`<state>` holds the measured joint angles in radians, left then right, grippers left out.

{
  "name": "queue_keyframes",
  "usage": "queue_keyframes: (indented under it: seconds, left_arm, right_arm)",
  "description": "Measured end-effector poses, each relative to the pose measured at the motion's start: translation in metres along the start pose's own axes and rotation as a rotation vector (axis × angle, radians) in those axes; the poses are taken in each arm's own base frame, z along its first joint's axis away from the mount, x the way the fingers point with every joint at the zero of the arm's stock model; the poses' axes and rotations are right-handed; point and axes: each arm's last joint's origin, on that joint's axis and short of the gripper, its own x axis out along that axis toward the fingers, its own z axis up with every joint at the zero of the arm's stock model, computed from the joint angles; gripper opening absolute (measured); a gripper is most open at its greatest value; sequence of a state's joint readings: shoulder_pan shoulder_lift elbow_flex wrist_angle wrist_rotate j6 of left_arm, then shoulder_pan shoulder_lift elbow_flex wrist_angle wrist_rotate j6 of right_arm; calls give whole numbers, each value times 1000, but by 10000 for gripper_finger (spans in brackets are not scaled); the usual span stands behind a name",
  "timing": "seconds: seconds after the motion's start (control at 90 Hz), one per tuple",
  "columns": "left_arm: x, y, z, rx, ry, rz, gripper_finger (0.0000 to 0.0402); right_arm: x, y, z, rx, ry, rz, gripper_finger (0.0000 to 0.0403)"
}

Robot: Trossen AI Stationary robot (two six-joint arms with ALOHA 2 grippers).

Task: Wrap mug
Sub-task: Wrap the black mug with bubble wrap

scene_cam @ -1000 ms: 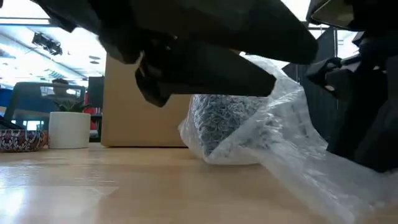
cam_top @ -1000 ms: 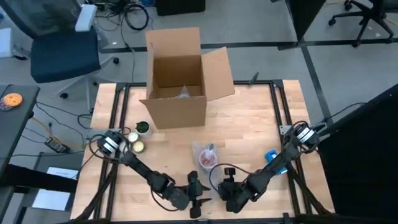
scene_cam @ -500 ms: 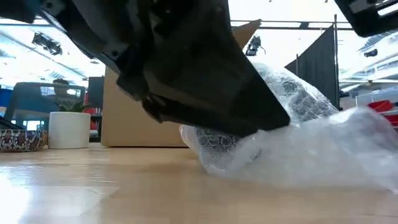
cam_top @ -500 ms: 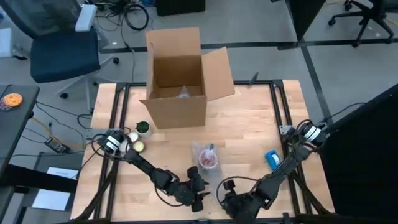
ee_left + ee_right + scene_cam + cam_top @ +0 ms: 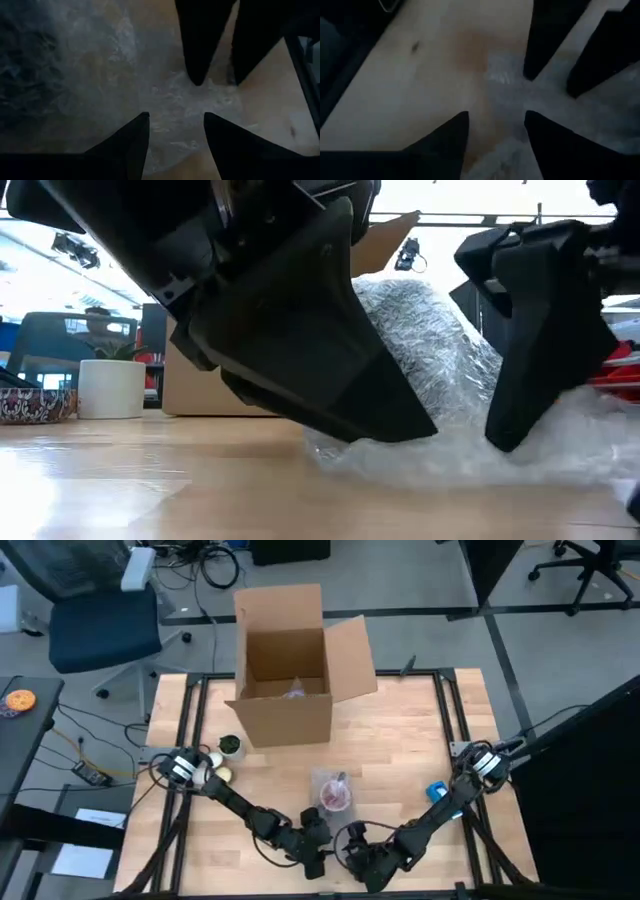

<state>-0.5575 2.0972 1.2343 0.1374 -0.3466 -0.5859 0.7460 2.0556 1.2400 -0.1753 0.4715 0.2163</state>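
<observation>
The mug [image 5: 336, 797] stands near the table's middle, its orange-red inside showing from above. Clear bubble wrap [image 5: 430, 330] rises around it, and the wrap's near end [image 5: 560, 440] lies spread on the table. My left gripper [image 5: 175, 135] and my right gripper [image 5: 496, 132] are both open. They point at each other over that near end, just on the near side of the mug, left gripper [image 5: 318, 843] beside right gripper [image 5: 352, 846]. My left gripper's open fingers [image 5: 132, 142] stand just over the wrap's near end [image 5: 175, 100]; I cannot tell whether they touch it. My right gripper's open fingers [image 5: 510, 435] reach down onto the same flat end [image 5: 505, 100] from the table's right; touch cannot be told either.
An open cardboard box [image 5: 288, 670] stands at the far side. A small white plant pot [image 5: 110, 387] and a patterned bowl [image 5: 30, 405] sit at the left. A blue object [image 5: 437, 792] lies at the right. Bare wood lies between box and mug.
My right gripper drew back toward the near edge, then came left and down onto the wrap's near end. My left gripper has gone a little toward the mug. The wrap's near flap, slanting down from the mug a second ago, now lies spread flat on the table.
</observation>
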Motion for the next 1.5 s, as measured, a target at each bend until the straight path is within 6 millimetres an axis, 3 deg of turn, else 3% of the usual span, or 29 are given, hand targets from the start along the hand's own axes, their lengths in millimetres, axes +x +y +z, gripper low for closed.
queue_keyframes:
  seconds: [0.267,0.4,0.511,0.678,0.844,0.933,1.244,1.5]
  left_arm:
    - [0,-1,1,-7,7,-32,173]
    - [0,-3,4,-11,-17,-65,172]
    - [-5,-7,11,-14,-46,-100,173]
    - [-33,-15,28,16,-60,-133,173]
    - [-72,-18,46,121,-126,-12,172]
    - [-81,-14,53,173,-182,104,173]
    - [-59,30,69,197,-171,307,172]
    - [-48,33,62,266,-121,302,173]
  right_arm:
    - [5,-1,-1,145,-45,-110,203]
    - [14,-2,-4,263,-18,-71,172]
    - [20,1,-9,299,4,-49,120]
    - [10,5,-5,287,-10,-27,13]
    - [-10,-2,2,307,-25,-42,1]
    - [-19,-5,8,332,-47,-37,1]
    - [-36,-14,21,372,-98,-20,0]
    - [-68,-35,41,379,-215,-81,0]
